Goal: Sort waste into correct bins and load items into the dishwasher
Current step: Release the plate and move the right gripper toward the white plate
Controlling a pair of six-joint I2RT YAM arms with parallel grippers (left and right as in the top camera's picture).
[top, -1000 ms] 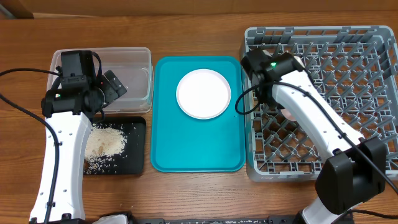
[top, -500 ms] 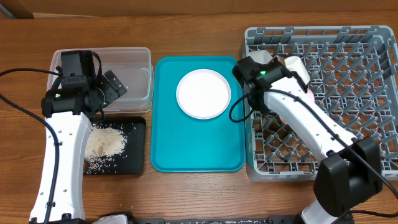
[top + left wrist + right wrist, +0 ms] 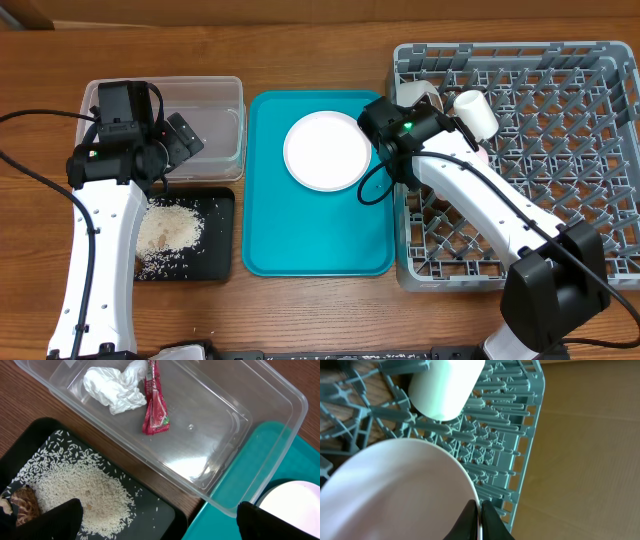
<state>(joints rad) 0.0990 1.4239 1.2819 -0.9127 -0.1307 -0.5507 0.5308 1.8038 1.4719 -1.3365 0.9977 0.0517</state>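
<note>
My right gripper [image 3: 480, 510] is shut on the rim of the pale pink-white plate [image 3: 395, 490] and holds it tilted over the left part of the grey dish rack [image 3: 560, 150]; a sliver of the plate shows overhead [image 3: 484, 153]. A white cup [image 3: 475, 110] lies in the rack beside it. A round white dish [image 3: 327, 150] sits on the teal tray. My left gripper [image 3: 160, 525] is open and empty above the edge between the clear tub [image 3: 225, 435] and the black tray [image 3: 165, 520]. The tissue [image 3: 115, 387] and red wrapper [image 3: 155, 405] lie in the tub. Rice [image 3: 85, 495] and brown crumbs [image 3: 25, 502] lie in the black tray.
The teal serving tray [image 3: 310, 230] lies in the middle between the bins and the rack. Another small white item [image 3: 425, 95] sits at the rack's far left corner. The rack's upright pegs [image 3: 520, 435] stand close under the held plate.
My right wrist has swung left toward the teal tray's edge with the plate in its grip. The white cup now shows in the rack. The left arm has not moved.
</note>
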